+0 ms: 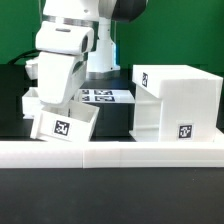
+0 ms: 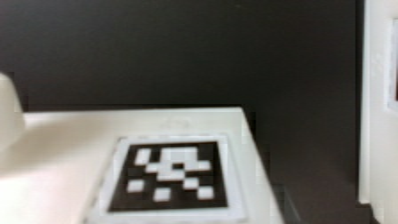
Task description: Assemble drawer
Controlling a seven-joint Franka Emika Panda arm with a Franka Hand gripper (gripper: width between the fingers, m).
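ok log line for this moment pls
arm: at small drawer box | small drawer box: tilted, on exterior view's left of drawer housing | jaws: holding the box | marker board: behind, between them

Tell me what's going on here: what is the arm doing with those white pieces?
The robot's hand is down over a small open-topped box at the exterior view's left, and the box hangs tilted from the gripper, just over the table. The big housing stands apart at the exterior view's right, and the box is not in it yet. A long low rail lies across the front.
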